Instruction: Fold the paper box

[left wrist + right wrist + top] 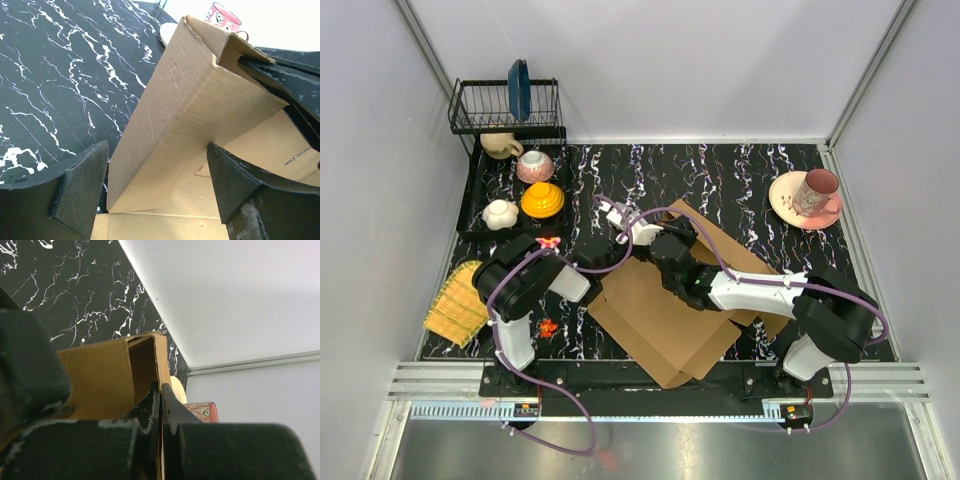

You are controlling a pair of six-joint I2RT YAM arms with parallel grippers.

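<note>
The paper box (pixel 660 320) is a brown cardboard sheet lying flat mid-table, with one side wall (pixel 190 100) folded up. My left gripper (pixel 157 185) is open, its two fingers (pixel 80 190) standing on either side of the base of that raised wall without pinching it. In the top view, the left gripper (pixel 668 228) sits at the sheet's far edge. My right gripper (pixel 161 387) is shut on the upper edge of the raised cardboard flap (pixel 95 375). From above, the right gripper (pixel 672 250) is close beside the left one. One of its fingers (pixel 280 75) shows at the wall's top.
A pink mug (pixel 817 192) on a plate stands at the far right, also seen as the mug (pixel 222 17) beyond the wall. At the far left are a black dish rack (pixel 510 100), cups and a yellow object (pixel 542 200). A woven yellow mat (pixel 455 300) lies at the left edge.
</note>
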